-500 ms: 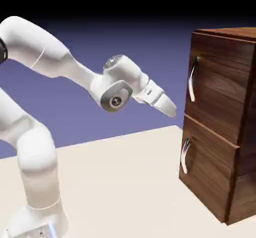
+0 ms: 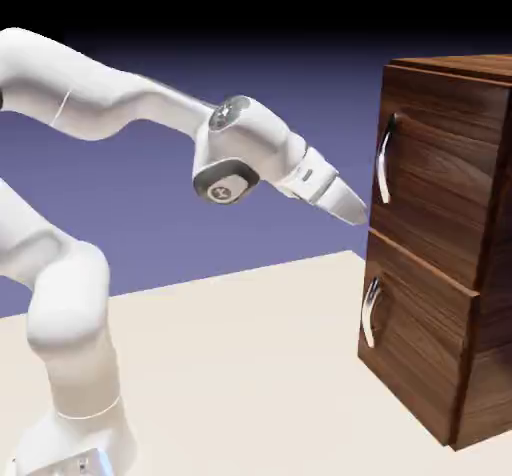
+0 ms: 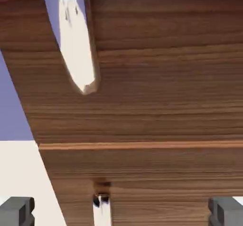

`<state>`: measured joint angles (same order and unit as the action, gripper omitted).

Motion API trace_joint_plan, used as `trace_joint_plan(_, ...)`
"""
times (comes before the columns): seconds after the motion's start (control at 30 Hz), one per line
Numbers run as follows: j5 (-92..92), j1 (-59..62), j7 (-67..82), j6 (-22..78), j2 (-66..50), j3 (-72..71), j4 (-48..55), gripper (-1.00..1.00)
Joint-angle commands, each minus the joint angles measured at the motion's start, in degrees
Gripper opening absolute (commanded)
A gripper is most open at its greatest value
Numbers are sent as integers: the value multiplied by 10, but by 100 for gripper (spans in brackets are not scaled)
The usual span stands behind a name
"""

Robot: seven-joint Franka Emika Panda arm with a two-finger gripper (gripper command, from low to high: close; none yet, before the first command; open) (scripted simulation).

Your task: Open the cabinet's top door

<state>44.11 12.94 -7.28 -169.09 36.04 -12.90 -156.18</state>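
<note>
The white gripper points right and slightly down, its 2 jaws spread wide apart with nothing between them. In the hand view the 2 grey fingertips sit at opposite bottom corners. The gripper's tip hangs just left of the cabinet, near the lower end of the top door's handle, not touching it. The top door is shut, flush with the cabinet front. It is the upper of 2 dark wood-grain panels, each carrying 1 curved silver handle at its left edge. The lower handle sits below on the matching panel. The cabinet stands on a cream table at the exterior view's right. The white arm rises from the lower left and bends over toward the cabinet.
</note>
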Motion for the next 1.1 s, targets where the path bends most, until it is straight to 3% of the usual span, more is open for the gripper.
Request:
trace_joint_plan(0.0, 25, 8, 20, 3, 2, -7, 3, 0)
trace_joint_plan(1.07, 822, 254, 656, 92, 63, -241, 90, 0)
